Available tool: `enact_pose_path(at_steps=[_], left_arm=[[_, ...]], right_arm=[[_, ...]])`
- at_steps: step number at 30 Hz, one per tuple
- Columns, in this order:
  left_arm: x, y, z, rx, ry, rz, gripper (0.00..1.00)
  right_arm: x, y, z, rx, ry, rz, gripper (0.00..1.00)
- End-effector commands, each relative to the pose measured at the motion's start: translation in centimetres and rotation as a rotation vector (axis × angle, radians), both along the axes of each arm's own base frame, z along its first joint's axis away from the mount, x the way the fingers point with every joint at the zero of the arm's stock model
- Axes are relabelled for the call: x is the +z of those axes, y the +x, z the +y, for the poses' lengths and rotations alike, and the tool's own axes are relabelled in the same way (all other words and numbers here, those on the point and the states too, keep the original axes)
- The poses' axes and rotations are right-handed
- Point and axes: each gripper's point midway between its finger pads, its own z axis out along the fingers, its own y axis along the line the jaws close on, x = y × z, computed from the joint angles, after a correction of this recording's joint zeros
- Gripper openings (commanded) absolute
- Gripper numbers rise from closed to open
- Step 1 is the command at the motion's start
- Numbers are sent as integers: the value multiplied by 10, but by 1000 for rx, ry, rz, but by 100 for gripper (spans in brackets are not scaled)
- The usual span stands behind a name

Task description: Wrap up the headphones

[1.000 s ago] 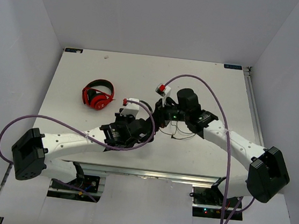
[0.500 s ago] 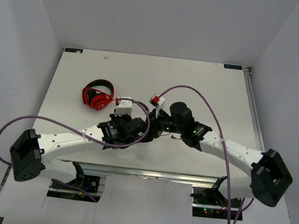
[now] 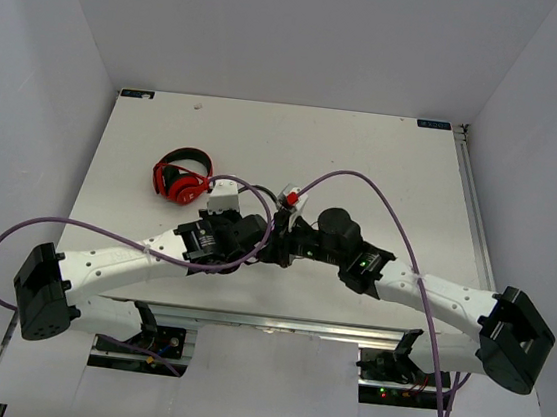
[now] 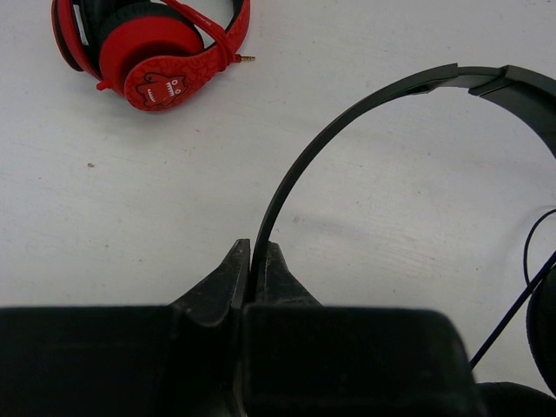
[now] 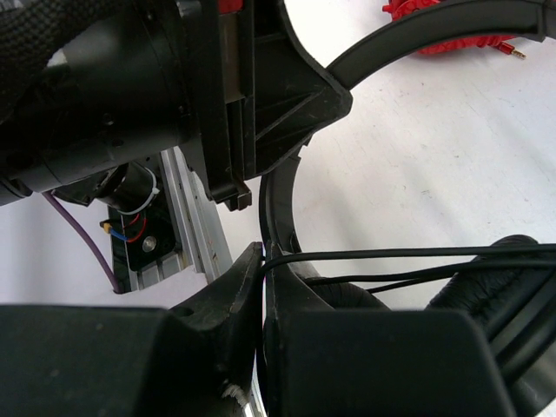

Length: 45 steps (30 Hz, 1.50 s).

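The two arms meet low over the near middle of the white surface (image 3: 366,148), their wrists close together. From above, the black headphones (image 4: 347,120) are almost wholly hidden between them.

In the left wrist view, the left fingers (image 4: 256,265) are pressed narrow on the thin black headband (image 4: 300,161). They pinch it near one end. From there the band arcs up and to the right over bare surface. Its thin dark cable (image 4: 528,252) loops at the right edge of that view.

In the right wrist view, the right fingers (image 5: 263,261) are likewise closed to a narrow gap, with the cable clamped between their tips. Two strands of cable run off to the right, toward a round padded earcup (image 5: 508,291) just beside the fingers. The headband curves overhead and passes behind the dark body of the left arm's wrist (image 5: 261,87), which is very near.

A pair of red-and-black headphones (image 3: 181,178) lies on the surface, left of and farther back than the fingers. It touches neither arm. Its small gold plug rests beside it.
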Motion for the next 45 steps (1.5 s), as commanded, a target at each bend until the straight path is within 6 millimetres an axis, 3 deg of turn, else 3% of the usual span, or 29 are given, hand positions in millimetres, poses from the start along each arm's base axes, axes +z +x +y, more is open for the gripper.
enact_pose_path(at_steps=[1, 11, 16, 27, 45], left_arm=[[29, 12, -11, 60, -150, -86, 0], [39, 11, -15, 74, -231, -94, 0], [44, 8, -16, 77, -298, -94, 0], [53, 1, -19, 81, -435, -95, 0], [64, -6, -36, 60, -619, -61, 0]], right_arm=[[15, -23, 6, 63, 65, -16, 10], [4, -37, 15, 70, 68, -40, 12], [-9, -30, 16, -15, 28, -70, 13], [-11, -14, 1, -211, 42, -136, 11], [-24, -13, -14, -262, 106, -212, 16]])
